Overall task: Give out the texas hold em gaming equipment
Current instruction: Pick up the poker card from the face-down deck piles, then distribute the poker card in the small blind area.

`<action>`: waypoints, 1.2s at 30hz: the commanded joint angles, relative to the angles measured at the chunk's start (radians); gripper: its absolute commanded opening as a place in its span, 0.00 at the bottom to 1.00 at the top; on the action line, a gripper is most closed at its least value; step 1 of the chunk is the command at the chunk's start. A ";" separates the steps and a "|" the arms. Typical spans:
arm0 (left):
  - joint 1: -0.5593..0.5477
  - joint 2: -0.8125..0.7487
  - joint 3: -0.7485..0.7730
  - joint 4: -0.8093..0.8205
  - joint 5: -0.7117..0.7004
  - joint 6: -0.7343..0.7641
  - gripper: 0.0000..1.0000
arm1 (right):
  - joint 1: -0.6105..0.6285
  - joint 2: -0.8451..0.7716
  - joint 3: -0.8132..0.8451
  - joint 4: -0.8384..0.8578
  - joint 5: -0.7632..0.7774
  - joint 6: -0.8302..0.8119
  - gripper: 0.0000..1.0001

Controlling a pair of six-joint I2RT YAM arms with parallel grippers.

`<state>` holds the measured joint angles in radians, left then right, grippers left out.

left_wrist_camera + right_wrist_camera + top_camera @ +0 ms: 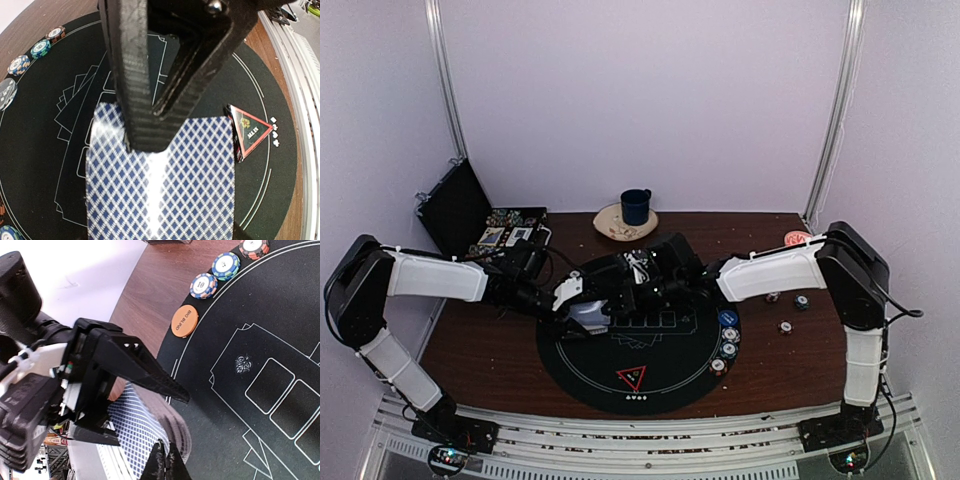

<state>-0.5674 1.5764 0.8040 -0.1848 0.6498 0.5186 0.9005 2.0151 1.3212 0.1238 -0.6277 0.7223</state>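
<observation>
The left gripper (pixel 150 141) is clamped on a stack of playing cards with blue diamond backs (pixel 165 200). It holds them just above the left side of the round black felt mat (pixel 582 372). The right gripper (pixel 165 464) has its tips pressed together, right at the edge of the stack. I cannot tell if it pinches a card.

- Top external: high above and behind the arms, facing down, taking in the whole worktop (pixel 470 345) and black mat (pixel 670 375).
- Left wrist: very close, looking down past the right pincer onto playing cards (pixel 190 190).
- Right wrist: close and low, facing left across the mat; all three views share those cards.
</observation>
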 commanded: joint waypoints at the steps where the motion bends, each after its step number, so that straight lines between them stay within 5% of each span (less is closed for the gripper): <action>1: -0.002 -0.012 0.004 0.038 0.054 0.015 0.02 | -0.025 -0.068 -0.036 -0.012 0.037 -0.001 0.00; 21: -0.001 -0.012 0.003 0.041 0.052 0.011 0.02 | -0.179 -0.315 -0.181 -0.058 0.146 -0.040 0.00; 36: 0.003 -0.070 -0.005 0.042 0.024 0.005 0.02 | -0.186 -0.160 -0.163 0.017 0.111 -0.001 0.00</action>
<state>-0.5682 1.5482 0.8040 -0.1745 0.6685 0.5186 0.7094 1.8820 1.1538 0.0975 -0.5171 0.7136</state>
